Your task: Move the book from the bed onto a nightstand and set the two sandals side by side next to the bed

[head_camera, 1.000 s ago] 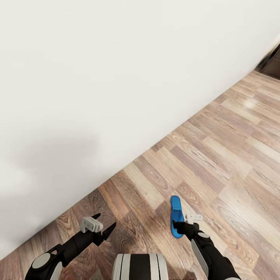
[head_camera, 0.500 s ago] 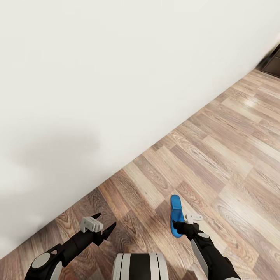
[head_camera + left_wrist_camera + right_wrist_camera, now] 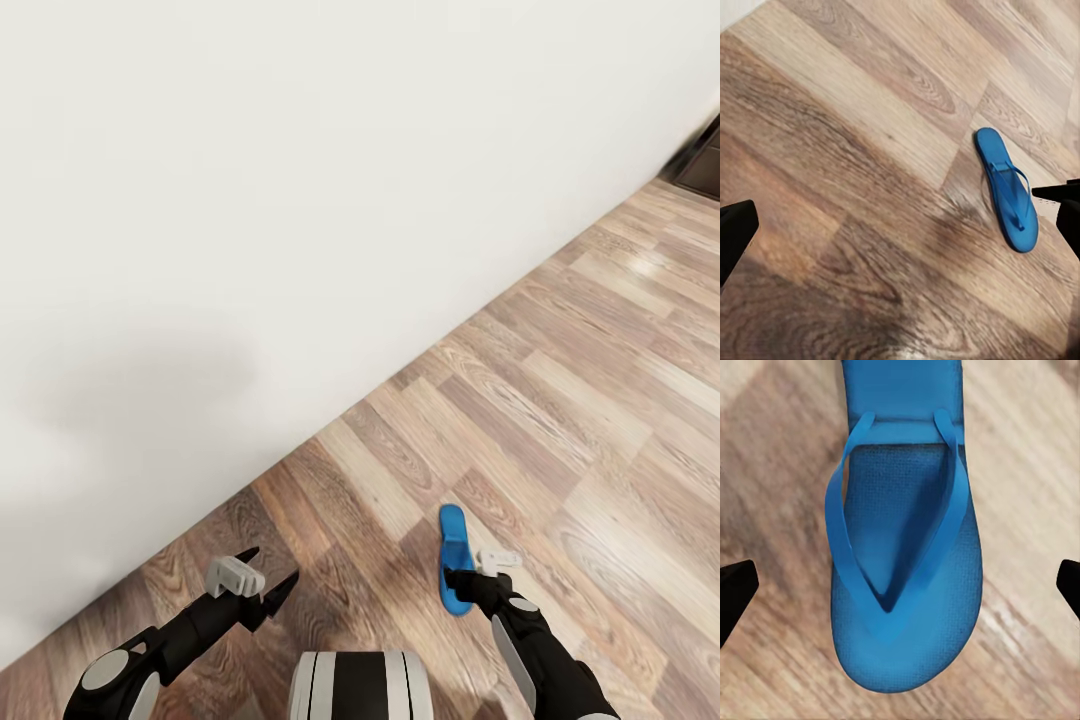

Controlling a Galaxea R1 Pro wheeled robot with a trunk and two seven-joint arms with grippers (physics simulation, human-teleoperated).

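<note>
One bright blue sandal [image 3: 453, 545] lies flat on the wood-plank floor, a short way from the white wall. My right gripper [image 3: 468, 578] hovers over its near end, open. In the right wrist view the sandal [image 3: 900, 555] lies between the two wide-spread fingertips [image 3: 735, 592]. My left gripper [image 3: 265, 580] is open and holds nothing, low over bare floor to the sandal's left. In the left wrist view the sandal [image 3: 1006, 187] lies off to one side. The other sandal, the book and the bed are out of view.
A plain white wall [image 3: 250, 200] runs diagonally across the head view, close on the left. A dark brown cabinet corner [image 3: 705, 160] shows at the far right against the wall. Wood-plank floor [image 3: 600, 400] stretches to the right. My base [image 3: 360, 685] is just behind the grippers.
</note>
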